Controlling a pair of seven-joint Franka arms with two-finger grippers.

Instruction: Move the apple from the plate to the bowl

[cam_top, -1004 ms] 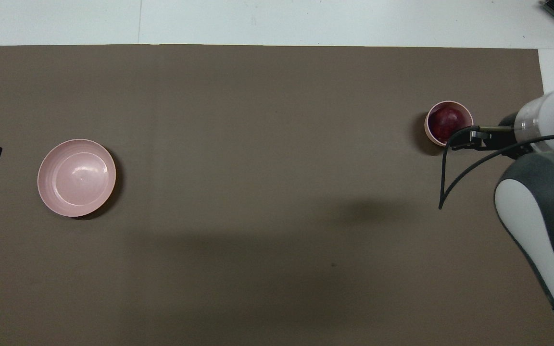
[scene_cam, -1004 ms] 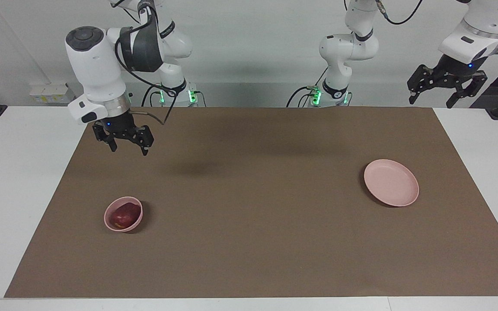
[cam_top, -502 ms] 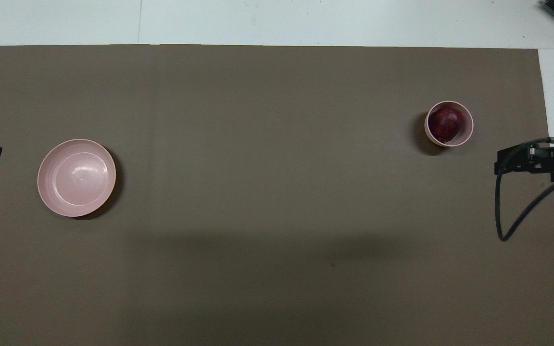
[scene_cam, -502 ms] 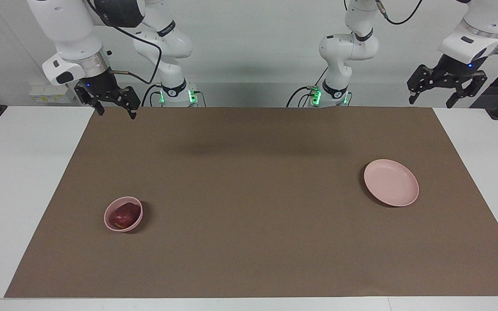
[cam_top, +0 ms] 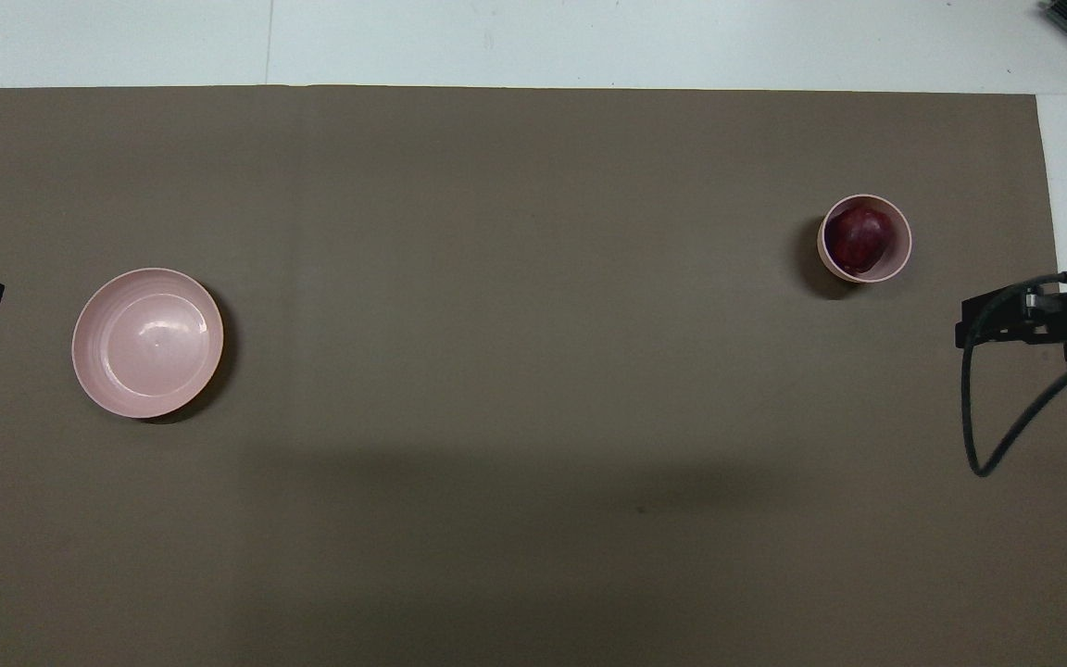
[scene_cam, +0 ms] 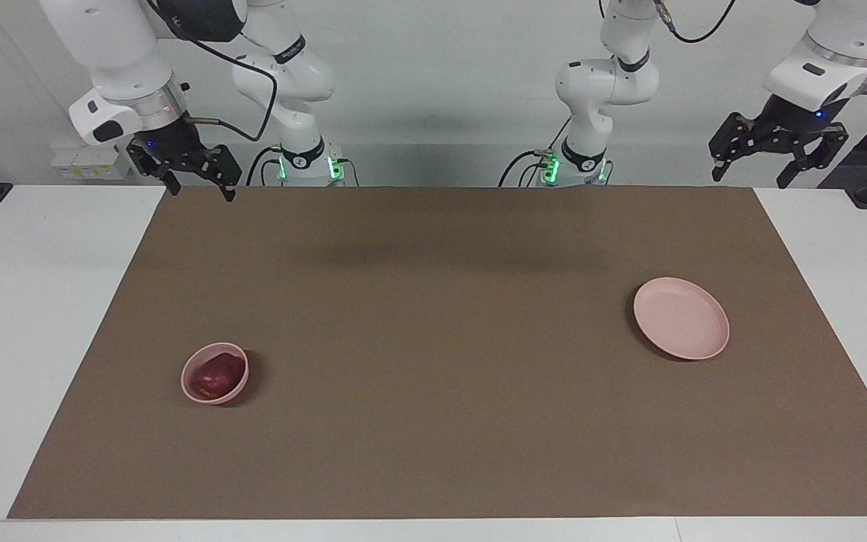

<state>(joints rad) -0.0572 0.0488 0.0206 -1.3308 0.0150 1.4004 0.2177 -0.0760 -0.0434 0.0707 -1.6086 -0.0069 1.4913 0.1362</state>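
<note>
The apple (scene_cam: 214,375), dark red with a yellowish patch, sits inside the bowl (scene_cam: 193,393), a small deep pink one toward the right arm's end of the bench. The plate (scene_cam: 680,318), wide, shallow and pink, lies flat well apart, toward the left arm's end.

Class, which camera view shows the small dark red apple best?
The overhead view: it looks straight down into the small deep pink bowl, showing the small dark red apple whole. In the facing view the bowl's near wall hides the apple's lower part.
</note>
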